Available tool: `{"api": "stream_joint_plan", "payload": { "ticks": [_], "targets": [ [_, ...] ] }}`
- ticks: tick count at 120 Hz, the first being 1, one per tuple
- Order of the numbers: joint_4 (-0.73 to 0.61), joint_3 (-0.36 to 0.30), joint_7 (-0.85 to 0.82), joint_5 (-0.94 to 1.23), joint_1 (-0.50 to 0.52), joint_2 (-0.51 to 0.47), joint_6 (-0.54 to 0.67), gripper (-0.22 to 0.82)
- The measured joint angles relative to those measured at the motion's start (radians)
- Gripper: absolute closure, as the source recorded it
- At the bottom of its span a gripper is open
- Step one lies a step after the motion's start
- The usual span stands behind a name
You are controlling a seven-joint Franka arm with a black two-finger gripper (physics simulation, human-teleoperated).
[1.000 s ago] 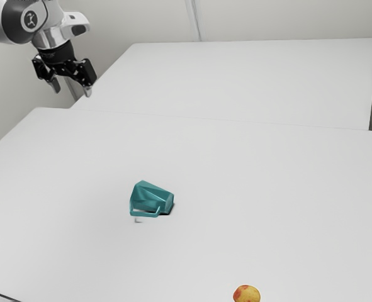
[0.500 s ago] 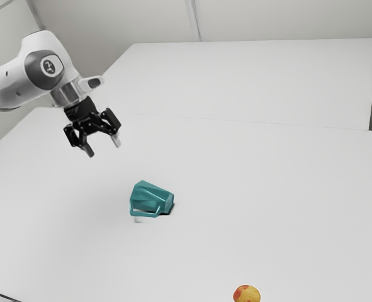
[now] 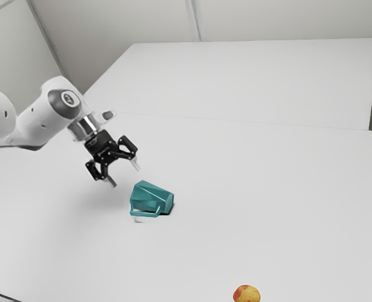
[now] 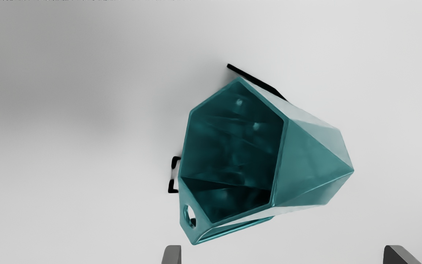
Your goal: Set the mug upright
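Two parted, empty fingers [image 4: 172,255] hang near the toppled mug [image 3: 151,197]; likely light and stiff, it suits pinching at its rim [image 4: 279,157].

bright, diffuse light | soft grey shadow on table [image 4: 68,91] | small glints inside mug [image 4: 236,146]

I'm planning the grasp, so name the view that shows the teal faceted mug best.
The wrist view: the teal faceted mug is large there, its open mouth facing the camera. The exterior view shows it smaller, lying on its side, its handle visible.
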Motion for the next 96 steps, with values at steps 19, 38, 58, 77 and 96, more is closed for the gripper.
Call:
{"api": "stream_joint_plan", "payload": {
  "ticks": [19,38,58,77,96],
  "targets": [
    [0.001,0.0,0.005,-0.058,0.014,0.038,0.007,0.0],
    [0.002,0.0,0.01,-0.129,0.024,0.077,0.01,0.0],
    [0.006,0.0,0.014,-0.193,0.024,0.11,0.011,0.0],
    [0.006,-0.002,0.017,-0.245,0.024,0.128,0.012,0.0],
    [0.005,-0.007,0.018,-0.274,0.021,0.142,0.013,0.0]
  ]
}}
